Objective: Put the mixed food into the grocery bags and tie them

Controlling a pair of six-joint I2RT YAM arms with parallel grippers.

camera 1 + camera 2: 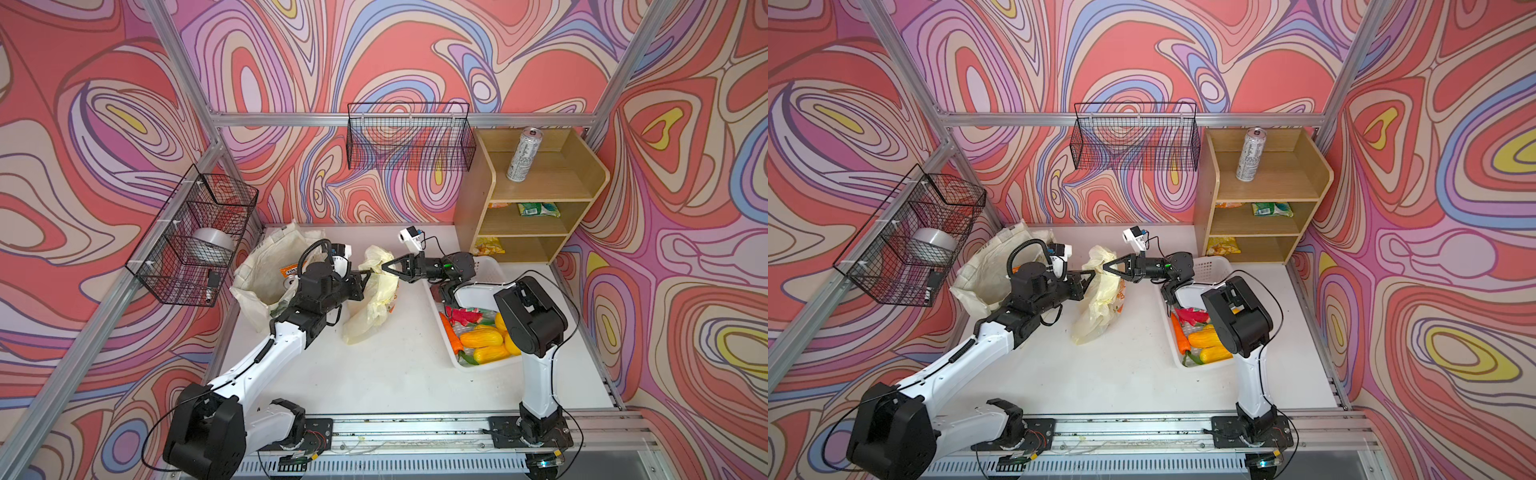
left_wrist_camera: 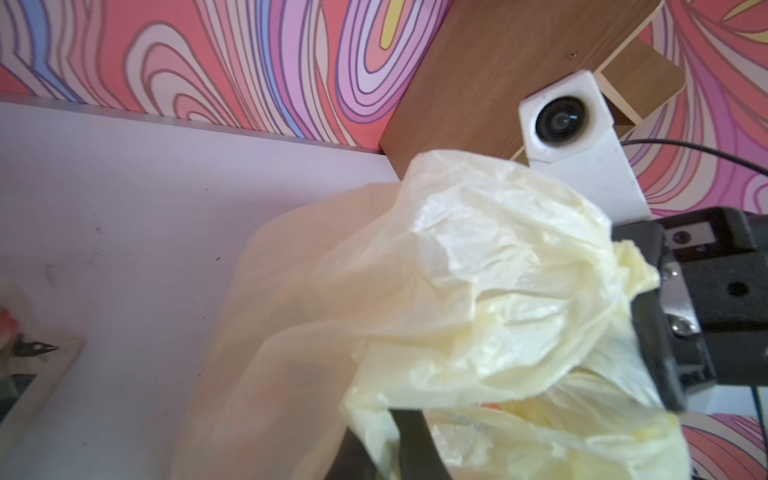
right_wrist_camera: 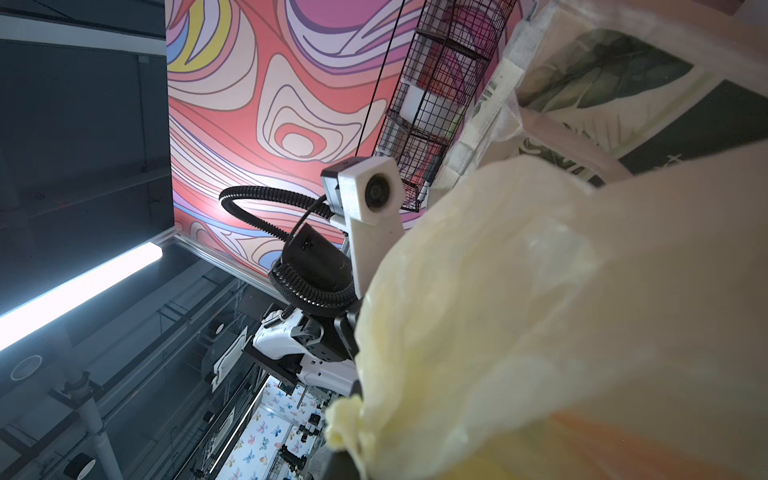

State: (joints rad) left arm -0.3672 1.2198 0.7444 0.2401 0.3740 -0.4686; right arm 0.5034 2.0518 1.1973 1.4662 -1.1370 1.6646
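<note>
a pale-yellow plastic carrier bag [image 1: 370, 307] is seen crumpled, its top gathered and lifted. a cream canvas tote [image 1: 257, 291] is stood open just beside it, with an orange packet [image 1: 289, 271] lying inside. a silver can [image 1: 521, 153] is set upright on top of the shelf unit [image 1: 469, 199]. toy fruits and vegetables [image 1: 482, 338] are piled in a white basket [image 1: 492, 268].

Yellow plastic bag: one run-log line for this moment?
left pincer: shut on yellow plastic bag | right pincer: shut on same bag | tote: open

Both top views look down from high over the whole table [image 1: 374, 374]; both wrist views, close behind their jaws, share the yellow bag [image 2: 478, 291].
</note>
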